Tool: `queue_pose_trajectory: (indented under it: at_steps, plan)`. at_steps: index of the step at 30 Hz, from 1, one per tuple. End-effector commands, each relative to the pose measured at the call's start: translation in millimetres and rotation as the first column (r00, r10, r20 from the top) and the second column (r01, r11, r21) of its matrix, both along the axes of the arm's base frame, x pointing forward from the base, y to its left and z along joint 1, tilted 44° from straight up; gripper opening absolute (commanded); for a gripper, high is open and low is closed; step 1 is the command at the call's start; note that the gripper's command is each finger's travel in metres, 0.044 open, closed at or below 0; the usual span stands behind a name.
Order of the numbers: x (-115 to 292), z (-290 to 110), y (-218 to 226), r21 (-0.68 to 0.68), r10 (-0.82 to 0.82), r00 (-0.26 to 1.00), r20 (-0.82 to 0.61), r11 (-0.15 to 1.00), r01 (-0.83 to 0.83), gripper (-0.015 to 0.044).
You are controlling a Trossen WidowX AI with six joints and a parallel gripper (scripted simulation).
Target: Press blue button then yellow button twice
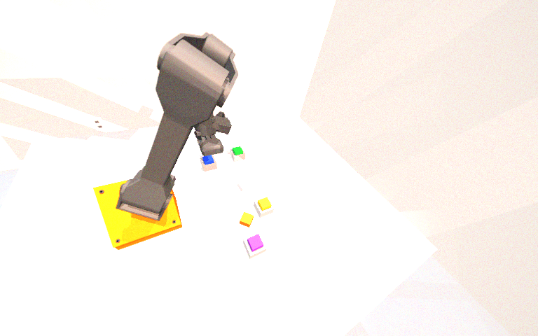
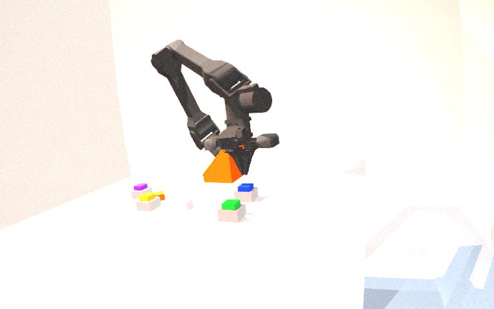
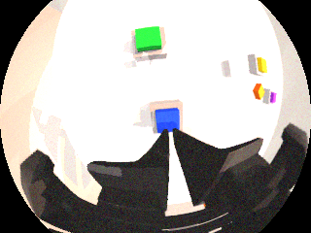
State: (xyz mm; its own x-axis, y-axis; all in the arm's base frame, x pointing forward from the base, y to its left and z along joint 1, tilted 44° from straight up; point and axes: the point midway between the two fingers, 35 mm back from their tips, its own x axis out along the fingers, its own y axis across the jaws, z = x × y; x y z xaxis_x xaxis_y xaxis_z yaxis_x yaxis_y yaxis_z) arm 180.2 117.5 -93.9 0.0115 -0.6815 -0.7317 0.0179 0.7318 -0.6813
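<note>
One arm is all I am steering, folded over its yellow base plate [image 1: 106, 206] with the gripper [image 2: 244, 168] pointing straight down, its fingers pressed together on nothing. It is hanging just above the blue button [image 2: 245, 187], not touching, the cap sitting raised on its pale housing. I am seeing the yellow button [image 1: 264, 203] well apart, beside a small orange block [image 1: 246, 218].

- The gripper [image 2: 244, 171] hangs above the blue button [image 2: 245, 187], apart from it.
- The green button [image 2: 231, 204] sits just beside that one (nearer the exterior camera).
- The yellow button [image 2: 146, 196], a small block [image 2: 159, 195] and the purple button [image 2: 140, 187] cluster well to the left.
</note>
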Motion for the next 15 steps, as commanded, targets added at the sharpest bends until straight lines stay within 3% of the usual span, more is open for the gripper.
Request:
queue_pose_trajectory:
  at_steps: [1, 15]
  plan:
    - [-0.3, -2.6, -3.6, -0.008, 0.006, 1.000, -0.002, 1.000, -0.006, 0.0020]
    - [0.3, -19.1, -19.4, -0.008, 0.006, 1.000, -0.002, 1.000, -0.006, 0.0020]
